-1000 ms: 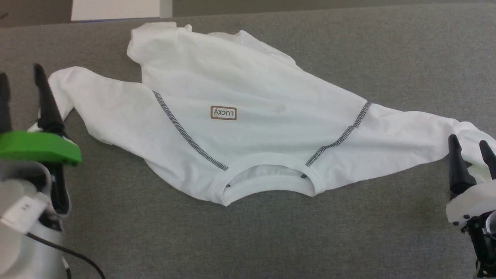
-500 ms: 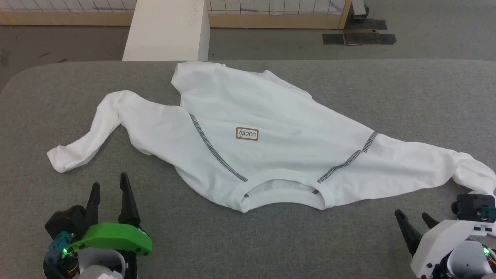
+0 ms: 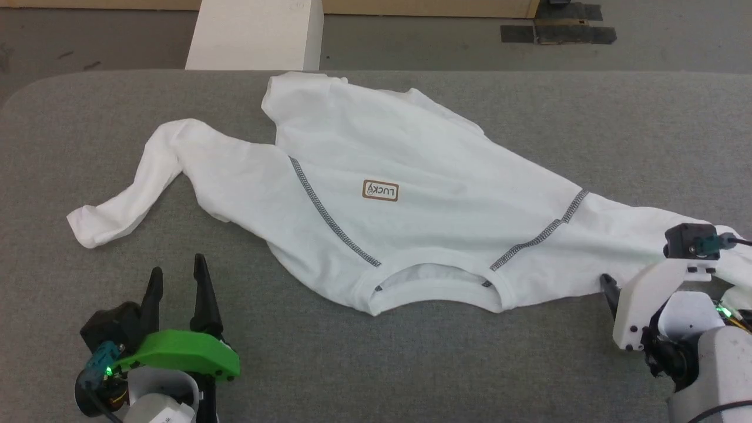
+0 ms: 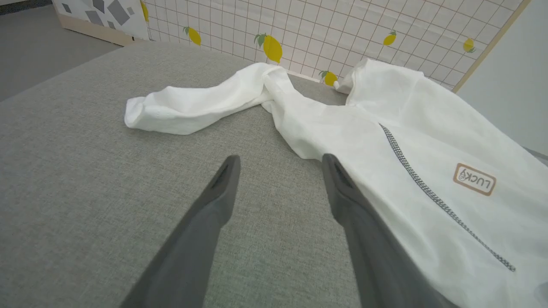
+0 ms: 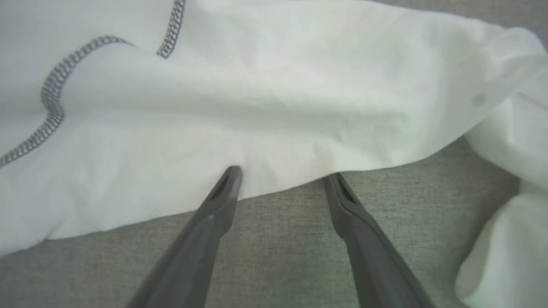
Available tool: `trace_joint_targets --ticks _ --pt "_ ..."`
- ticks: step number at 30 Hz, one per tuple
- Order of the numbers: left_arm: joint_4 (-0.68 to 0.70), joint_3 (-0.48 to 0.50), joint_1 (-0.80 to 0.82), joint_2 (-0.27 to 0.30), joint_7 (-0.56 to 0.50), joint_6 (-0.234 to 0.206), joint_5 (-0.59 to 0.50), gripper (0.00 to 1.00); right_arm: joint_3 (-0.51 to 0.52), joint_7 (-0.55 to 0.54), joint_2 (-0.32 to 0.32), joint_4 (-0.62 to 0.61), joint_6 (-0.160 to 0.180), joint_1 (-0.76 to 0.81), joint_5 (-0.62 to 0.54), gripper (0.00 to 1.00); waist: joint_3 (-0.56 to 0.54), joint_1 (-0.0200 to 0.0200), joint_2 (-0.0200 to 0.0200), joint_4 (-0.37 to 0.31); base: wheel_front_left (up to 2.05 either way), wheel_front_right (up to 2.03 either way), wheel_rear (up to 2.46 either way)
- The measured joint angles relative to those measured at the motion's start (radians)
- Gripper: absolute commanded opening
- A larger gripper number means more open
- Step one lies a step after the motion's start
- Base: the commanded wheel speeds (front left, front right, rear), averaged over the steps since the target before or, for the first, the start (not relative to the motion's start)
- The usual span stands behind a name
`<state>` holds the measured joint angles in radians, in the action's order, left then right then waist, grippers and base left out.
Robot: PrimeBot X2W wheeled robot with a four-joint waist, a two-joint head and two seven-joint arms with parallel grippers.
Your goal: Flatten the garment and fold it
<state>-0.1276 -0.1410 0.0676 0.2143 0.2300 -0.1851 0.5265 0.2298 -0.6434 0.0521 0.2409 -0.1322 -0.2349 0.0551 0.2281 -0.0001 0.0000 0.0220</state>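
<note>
- the white long-sleeved shirt (image 3: pixel 423 153) lies spread on the grey table (image 3: pixel 529 364), with its neck hole toward the robot and a sleeve out to each side.
- the left gripper (image 4: pixel 280 158) is spread wide and holds nothing. one sleeve lies ahead of its tips.
- the right gripper (image 5: pixel 282 172) is spread too. its tips sit right at the edge of the other sleeve.
- if it pinches just the top layer, i think the sleeve could bunch up and not go flat.
- a hard tug could drag the whole shirt crooked.
</note>
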Motion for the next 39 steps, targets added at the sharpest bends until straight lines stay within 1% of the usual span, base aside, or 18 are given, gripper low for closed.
trace_joint_targets --ticks 5,6,8,14,18,22,26,29,32,35,36,37,39 --pt "-0.013 -0.007 0.009 -0.002 0.0 0.002 0.0 1.0 -0.009 0.013 0.004 0.045 0.0 -0.049 -0.031 1.0 0.021 0.0 0.0 0.008 0.0 0.0 0.0" --pt "-0.017 -0.009 0.011 -0.002 0.0 0.006 0.0 1.0 -0.01 0.013 0.006 0.049 0.0 -0.054 -0.031 0.36 0.024 0.0 0.0 0.01 0.0 0.0 0.0" --pt "-0.024 -0.014 0.015 -0.002 0.0 0.008 0.001 1.0 -0.013 0.013 0.01 0.052 0.0 -0.059 -0.032 0.0 0.027 0.0 0.0 0.014 0.0 0.0 0.0" --pt "-0.035 -0.028 0.018 -0.009 -0.013 0.019 0.013 1.0 -0.01 0.018 0.002 0.038 0.0 -0.052 -0.03 0.0 0.016 0.0 0.0 0.017 0.0 0.0 0.0" --pt "-0.03 -0.039 0.047 -0.03 -0.076 0.041 0.061 1.0 -0.007 0.019 0.001 0.0 0.0 -0.016 -0.017 0.0 0.005 0.0 0.0 0.016 0.0 0.0 0.0" --pt "-0.052 -0.049 0.136 -0.026 -0.205 0.043 0.088 1.0 -0.022 0.009 0.0 -0.042 0.0 0.013 0.0 0.0 0.001 0.0 0.0 0.008 0.0 0.0 0.0" --pt "-0.128 -0.1 0.231 -0.015 -0.409 0.016 0.1 1.0 -0.043 0.0 -0.001 -0.078 0.0 0.025 0.014 0.0 0.003 0.0 0.0 -0.01 0.0 0.0 0.0" --pt "-0.195 -0.143 0.278 0.009 -0.544 -0.001 0.096 1.0 -0.057 0.0 -0.002 -0.091 0.0 0.026 0.031 0.0 0.008 0.0 0.0 -0.028 0.0 0.0 0.0" --pt "-0.228 -0.169 0.311 0.035 -0.618 -0.019 0.071 1.0 -0.065 0.0 -0.002 -0.1 0.0 0.026 0.042 0.0 0.017 0.0 0.0 -0.047 0.0 0.0 0.0" --pt "-0.243 -0.175 0.331 0.045 -0.654 -0.018 0.072 1.0 -0.067 0.001 -0.002 -0.103 0.0 0.027 0.051 0.0 0.028 0.0 0.0 -0.063 0.0 0.0 0.0" --pt "-0.245 -0.179 0.334 0.047 -0.664 -0.017 0.072 0.67 -0.067 0.001 -0.002 -0.105 0.0 0.027 0.052 0.0 0.032 0.0 0.0 -0.068 0.0 0.0 0.0" --pt "-0.244 -0.179 0.336 0.05 -0.668 -0.01 0.075 0.0 -0.066 0.001 -0.002 -0.107 0.0 0.028 0.053 0.0 0.035 0.0 0.0 -0.072 0.0 0.0 0.0" --pt "-0.243 -0.18 0.336 0.057 -0.677 0.004 0.082 0.0 -0.066 0.007 -0.002 -0.108 0.0 0.03 0.054 0.0 0.041 0.0 0.0 -0.078 0.0 0.0 0.0"
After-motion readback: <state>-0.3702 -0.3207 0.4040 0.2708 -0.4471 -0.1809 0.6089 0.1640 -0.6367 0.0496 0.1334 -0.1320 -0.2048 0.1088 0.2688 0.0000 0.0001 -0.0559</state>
